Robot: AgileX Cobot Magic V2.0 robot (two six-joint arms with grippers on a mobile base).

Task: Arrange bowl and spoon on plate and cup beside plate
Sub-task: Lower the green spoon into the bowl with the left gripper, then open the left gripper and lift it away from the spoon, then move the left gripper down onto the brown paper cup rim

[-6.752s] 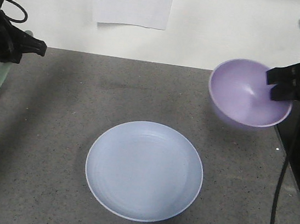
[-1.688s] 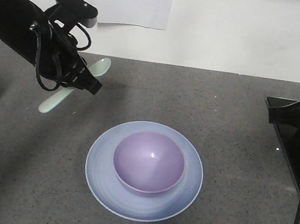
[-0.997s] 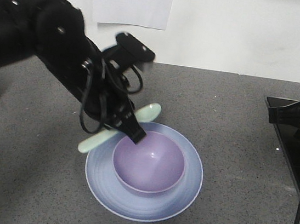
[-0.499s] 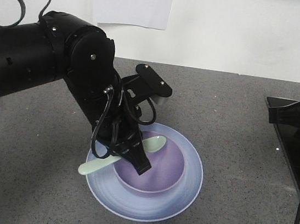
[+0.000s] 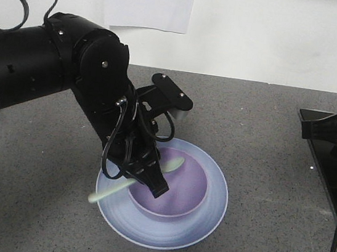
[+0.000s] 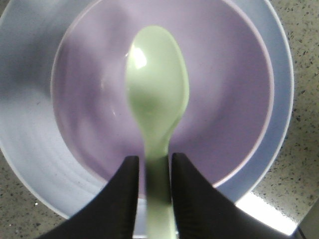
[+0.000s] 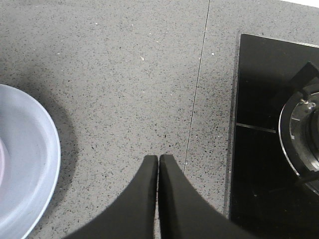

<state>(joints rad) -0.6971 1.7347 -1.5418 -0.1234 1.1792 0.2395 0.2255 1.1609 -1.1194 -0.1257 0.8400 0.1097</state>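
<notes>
Letting go of the small pale mint-green spoon [image 6: 157, 89], my left gripper [image 6: 155, 160] has both black fingers [image 6: 127, 199] parting on either side of its handle. The oval scoop points forward over the hollow of the round glossy lavender-purple bowl [image 6: 224, 99]. I cannot tell whether the scoop touches the bowl's inner surface. The bowl sits in the middle of the round shallow pale blue-lavender plate [image 6: 30, 149], whose rim shows all around it.

From the front view, my left arm leans down over the far-left side of the plate [image 5: 214, 200]. The spoon's handle end sticks out blurred past the plate's left edge, above the grey speckled countertop [image 5: 268, 126].

My right gripper [image 7: 158, 160] is well off to the right, with its jaws pressed together and nothing between them. It hangs above bare counter, between the plate's edge [image 7: 47, 149] and a black glass stovetop [image 7: 264, 99].
</notes>
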